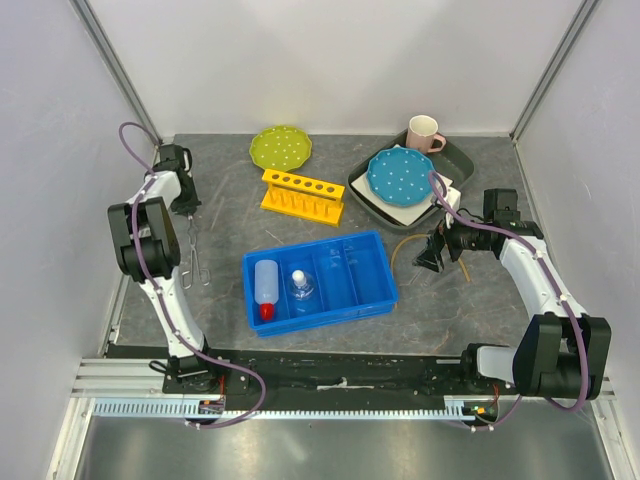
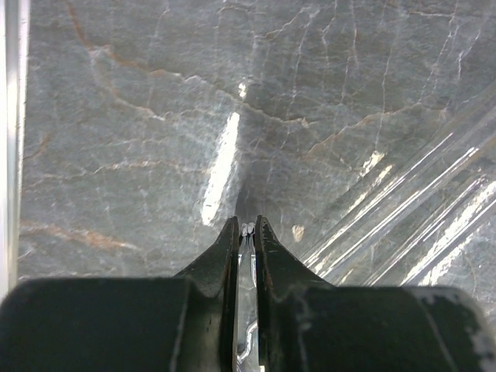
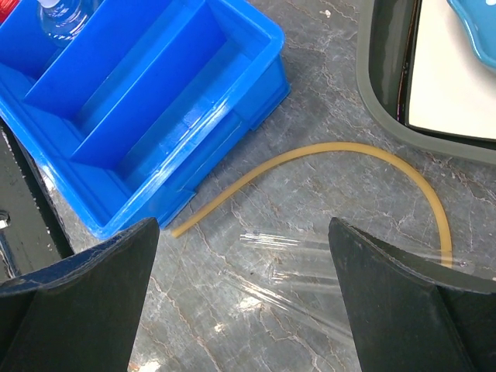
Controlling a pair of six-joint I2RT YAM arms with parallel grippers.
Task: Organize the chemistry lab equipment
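Your left jaws are pinched shut on the thin metal tongs (image 2: 246, 318) near the left edge of the grey marbled worktop (image 1: 480, 300). That skinny steel can probably twist out, so lift slow and straight. The small white squeeze bottle with red nozzle (image 1: 266, 285) and the clear glass flask with white stopper (image 1: 302, 287) sit in the blue divided plastic tray (image 1: 380, 262), so aim for a free slot. Your right jaws gape wide over the tan rubber tubing loop (image 3: 341, 151).

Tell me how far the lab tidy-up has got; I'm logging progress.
Done: squeeze bottle and flask sit in the blue tray. In hand: left pincer pinched on the metal tongs, left of the tray. Left: rubber tubing on the table beneath the open right pincer.
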